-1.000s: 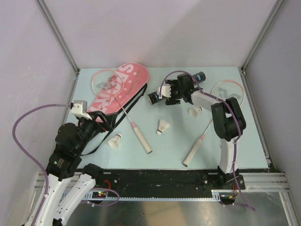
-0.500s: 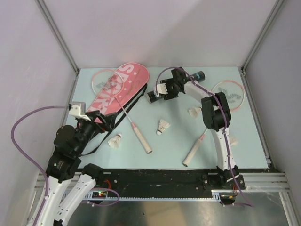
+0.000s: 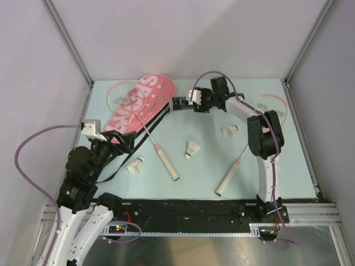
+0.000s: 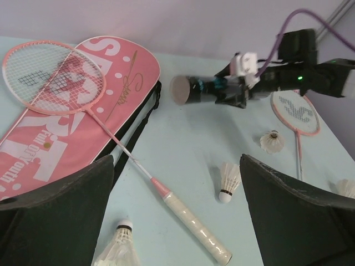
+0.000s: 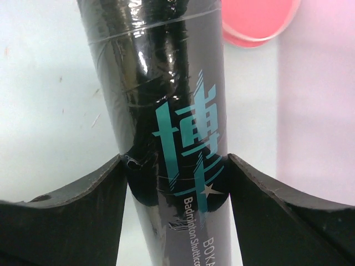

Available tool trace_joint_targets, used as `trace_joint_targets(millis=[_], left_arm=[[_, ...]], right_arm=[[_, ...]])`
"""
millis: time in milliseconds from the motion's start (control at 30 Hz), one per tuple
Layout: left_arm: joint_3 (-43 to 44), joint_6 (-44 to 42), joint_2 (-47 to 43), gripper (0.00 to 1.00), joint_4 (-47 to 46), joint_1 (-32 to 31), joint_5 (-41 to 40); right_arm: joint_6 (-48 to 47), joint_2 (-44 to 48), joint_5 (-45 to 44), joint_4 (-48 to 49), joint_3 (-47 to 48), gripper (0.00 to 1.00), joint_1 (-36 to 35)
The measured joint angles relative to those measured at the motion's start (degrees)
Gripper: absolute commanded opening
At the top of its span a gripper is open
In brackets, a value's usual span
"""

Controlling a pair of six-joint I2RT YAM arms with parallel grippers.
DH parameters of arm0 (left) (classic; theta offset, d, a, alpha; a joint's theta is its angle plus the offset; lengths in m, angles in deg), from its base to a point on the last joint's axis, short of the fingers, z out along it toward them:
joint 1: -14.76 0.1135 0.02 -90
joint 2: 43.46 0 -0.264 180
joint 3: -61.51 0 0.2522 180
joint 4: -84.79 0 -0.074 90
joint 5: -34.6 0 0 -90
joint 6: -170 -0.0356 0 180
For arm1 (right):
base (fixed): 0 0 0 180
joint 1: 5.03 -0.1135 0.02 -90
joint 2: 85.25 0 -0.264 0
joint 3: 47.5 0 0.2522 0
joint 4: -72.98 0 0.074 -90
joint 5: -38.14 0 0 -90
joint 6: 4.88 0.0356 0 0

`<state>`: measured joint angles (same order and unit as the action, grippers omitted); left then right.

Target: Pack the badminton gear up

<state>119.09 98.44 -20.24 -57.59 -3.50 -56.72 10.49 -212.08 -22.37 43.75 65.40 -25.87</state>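
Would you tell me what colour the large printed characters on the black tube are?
Teal, on the glossy black tube; clearest in the right wrist view.

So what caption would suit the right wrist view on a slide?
Jaws pressed to both sides of a glossy black printed tube, pink racket case beyond.

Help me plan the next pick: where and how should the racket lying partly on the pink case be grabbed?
Take the racket's white handle: it lies flat on bare table, clear of the pink case. Come straight down, jaws across its width; the shaft is thin.
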Motion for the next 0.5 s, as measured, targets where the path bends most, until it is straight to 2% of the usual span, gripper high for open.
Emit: trace_joint_targets(millis=[267,400,500], left_arm=[[-1.0,0.6,2.4,0.98,-1.2,0.3,2.0],[-0.4,1.1,6.1,0.97,-2.2,0.3,7.3],[0.3,0.3,8.8,0.98,-3.5,0.3,13.3]], right_arm=[[23.8,18.8,-0.2,19.5,-13.1,0.11,-0.5],[43.0,29.9,-4.2,27.6,-18.3,0.09,-1.4],[58.4,38.0,-8.0,29.2,-21.3,0.06,-2.8]])
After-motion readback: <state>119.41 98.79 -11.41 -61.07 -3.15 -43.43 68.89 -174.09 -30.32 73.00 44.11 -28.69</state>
